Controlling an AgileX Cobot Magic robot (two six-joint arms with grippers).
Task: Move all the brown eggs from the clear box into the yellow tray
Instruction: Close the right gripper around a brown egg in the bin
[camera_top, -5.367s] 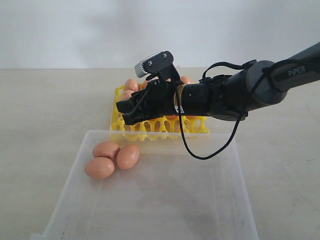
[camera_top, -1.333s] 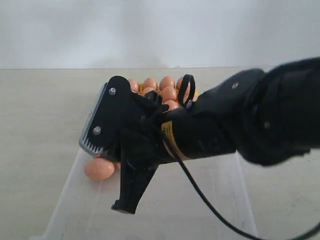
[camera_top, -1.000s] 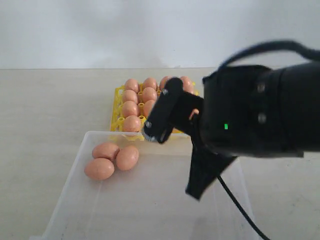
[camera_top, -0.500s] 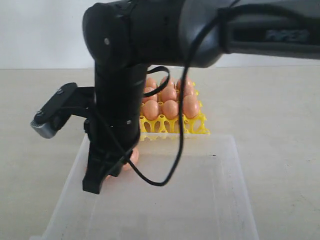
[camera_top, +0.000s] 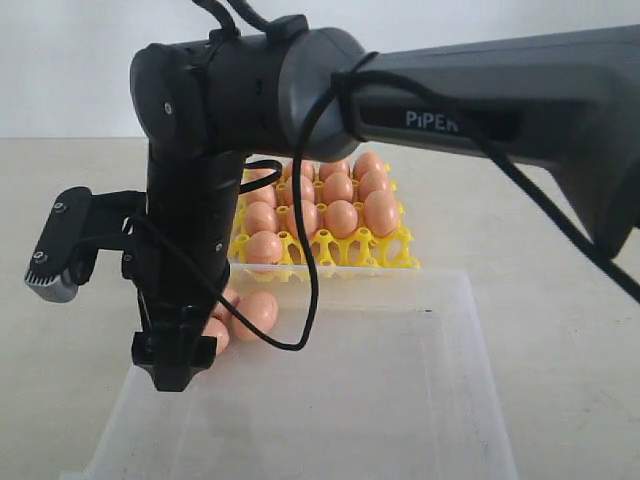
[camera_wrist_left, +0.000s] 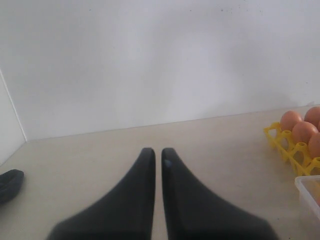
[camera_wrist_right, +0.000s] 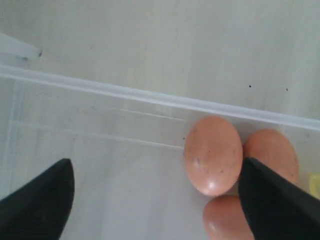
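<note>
Three brown eggs (camera_wrist_right: 213, 155) lie together in a corner of the clear box (camera_top: 420, 400); the exterior view shows one of them (camera_top: 255, 312) beside my arm. My right gripper (camera_wrist_right: 155, 167) points down into the box, open, with nothing between its fingers; one finger (camera_wrist_right: 280, 200) is right beside the eggs. In the exterior view the right gripper (camera_top: 175, 372) hangs over the box's left end. Behind the box, the yellow tray (camera_top: 395, 258) holds several brown eggs (camera_top: 340, 217). My left gripper (camera_wrist_left: 157, 151) is shut and empty, high over the table, with the tray (camera_wrist_left: 280, 141) off to one side.
The right arm (camera_top: 450, 90) stretches across from the right, above the tray and box. A corner of the clear box (camera_wrist_left: 307, 186) shows in the left wrist view. A dark object (camera_wrist_left: 7, 182) lies at that view's edge. A pale wall stands behind the table.
The right arm has swung from above the tray to the box's left end, then shifted slightly left and lower over the three eggs.
</note>
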